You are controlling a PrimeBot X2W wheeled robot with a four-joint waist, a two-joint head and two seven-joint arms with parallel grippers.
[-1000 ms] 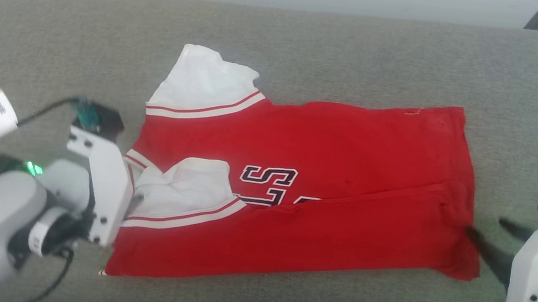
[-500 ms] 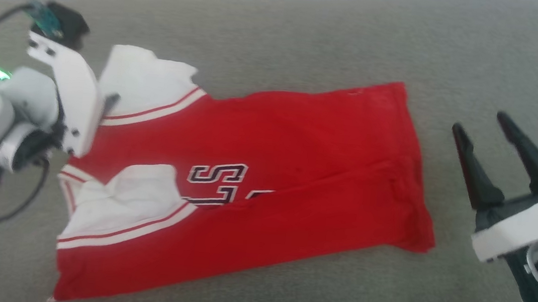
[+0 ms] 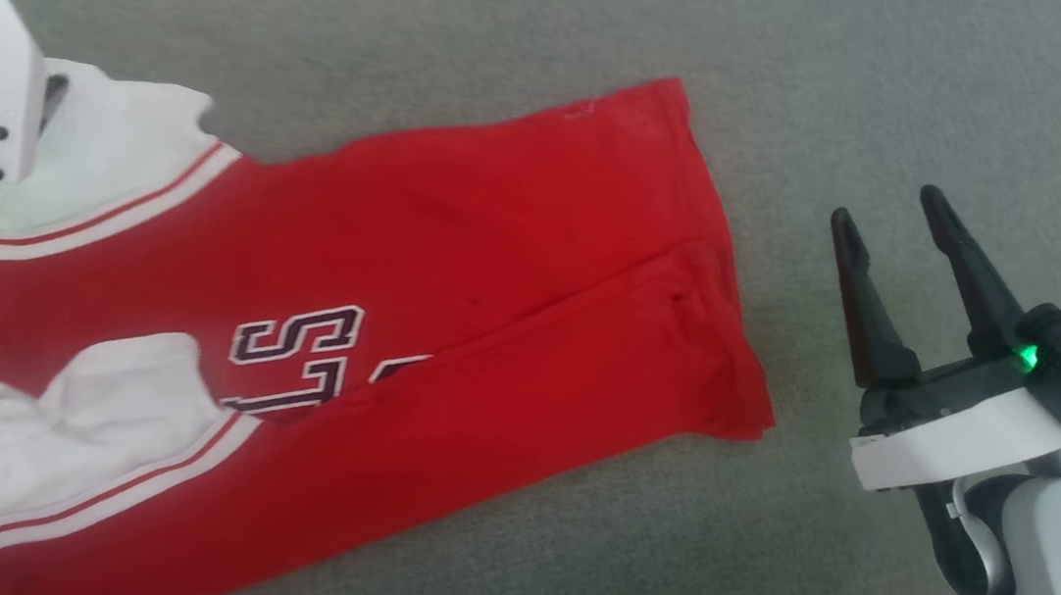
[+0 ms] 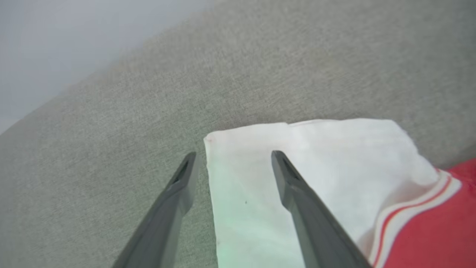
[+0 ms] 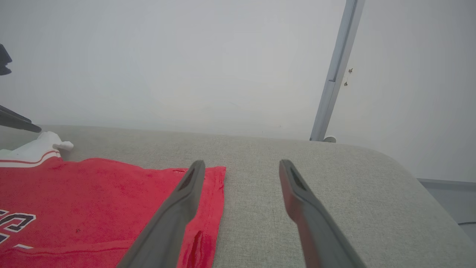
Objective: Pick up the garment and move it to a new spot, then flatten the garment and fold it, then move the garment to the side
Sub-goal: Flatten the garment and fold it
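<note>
step: fold, partway. One lengthwise fold looks done, far side not yet.
garment (image 3: 455, 260): lies flat and slantwise on the grey fabric tabletop (image 3: 520, 20). Near long side is turned up over the body along a crease, half covering the lettering (image 3: 297, 362).
near sleeve (image 3: 94, 419): white, tucked in on top of the red.
far sleeve (image 4: 316, 156): white, spread out past the body on bare tabletop.
left pincer (image 4: 233, 154): released, holding nothing. Straddles the far sleeve's outer edge, one finger over the cloth, the other over the tabletop. Contact: can't tell.
right pincer (image 3: 885, 205): released, empty, beside the hem end and apart from it, over bare tabletop.
next (my read): left clamps the sleeve edge, right goes in for the far hem corner (image 3: 665, 95), then both carry the far side over towards the crease.
needs: grab the top layer only, lift both ends evenly so the first fold isn't dragged open.
</note>
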